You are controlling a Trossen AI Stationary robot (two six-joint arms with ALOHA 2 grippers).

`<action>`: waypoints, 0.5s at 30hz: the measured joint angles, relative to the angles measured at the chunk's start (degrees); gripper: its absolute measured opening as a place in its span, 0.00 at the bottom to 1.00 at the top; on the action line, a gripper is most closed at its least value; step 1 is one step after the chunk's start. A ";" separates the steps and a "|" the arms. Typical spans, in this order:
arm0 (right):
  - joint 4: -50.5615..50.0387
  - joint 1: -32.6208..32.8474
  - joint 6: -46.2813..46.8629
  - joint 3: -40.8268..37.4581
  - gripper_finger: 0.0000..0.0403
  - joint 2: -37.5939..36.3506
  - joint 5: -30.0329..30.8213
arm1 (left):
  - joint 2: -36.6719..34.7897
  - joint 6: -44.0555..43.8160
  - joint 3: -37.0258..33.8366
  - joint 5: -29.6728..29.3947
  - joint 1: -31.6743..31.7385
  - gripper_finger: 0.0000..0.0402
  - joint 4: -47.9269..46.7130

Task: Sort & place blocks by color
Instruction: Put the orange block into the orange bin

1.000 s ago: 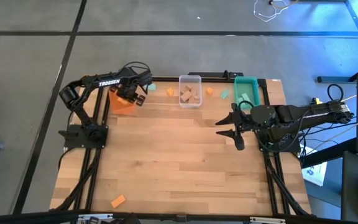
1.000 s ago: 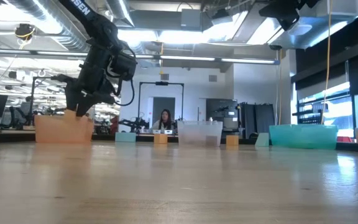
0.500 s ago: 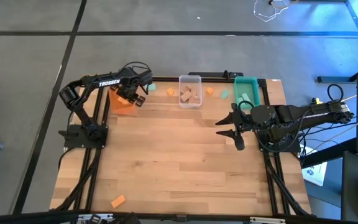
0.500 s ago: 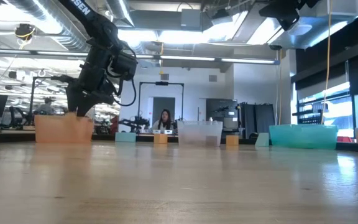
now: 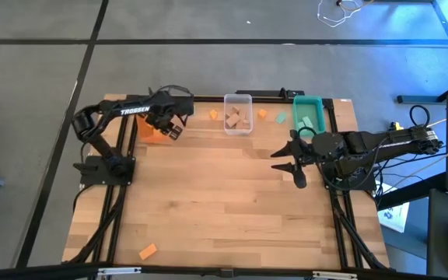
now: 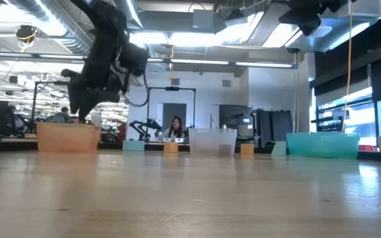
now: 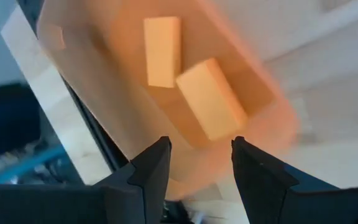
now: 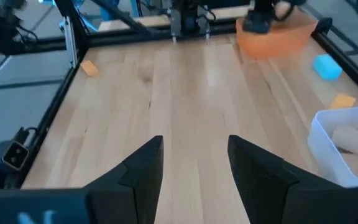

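My left gripper (image 5: 171,124) hangs open over the right side of the orange bin (image 5: 151,131) at the table's far left. Its wrist view looks down between the fingers (image 7: 201,155) at two orange blocks (image 7: 162,43) (image 7: 210,99) lying on the bin's floor. Nothing is between the fingers. My right gripper (image 5: 288,161) waits open above the table's right half, also with nothing between its fingers (image 8: 194,155). Loose blocks lie on the table along the far edge: a teal one (image 5: 190,110), an orange one (image 5: 212,115), another orange one (image 5: 262,113) and a teal one (image 5: 281,118).
A clear bin (image 5: 238,102) holding plain wood blocks stands at the far middle, and a teal bin (image 5: 309,99) at the far right. One orange block (image 5: 148,251) lies alone near the front left corner. The wide middle of the wooden table (image 5: 224,194) is bare.
My left gripper has swung a little toward the table's near edge and its middle, rising slightly above the orange bin. It has let go of an orange block and is now open with nothing in it.
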 joint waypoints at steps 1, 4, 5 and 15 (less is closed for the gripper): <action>-0.50 0.00 0.00 0.00 0.45 0.00 0.00 | -1.08 -0.83 0.00 -0.12 -1.84 0.40 -0.08; -0.69 -0.01 0.02 0.00 0.45 0.00 0.00 | -5.09 -4.72 0.00 0.44 -8.38 0.40 -0.10; -0.70 0.00 0.02 0.00 0.45 0.00 0.00 | -6.46 -6.46 0.00 1.19 -10.81 0.40 -0.20; -0.69 0.00 -1.23 0.00 0.45 0.00 -2.71 | -15.71 -27.98 0.02 8.36 -41.71 0.40 0.29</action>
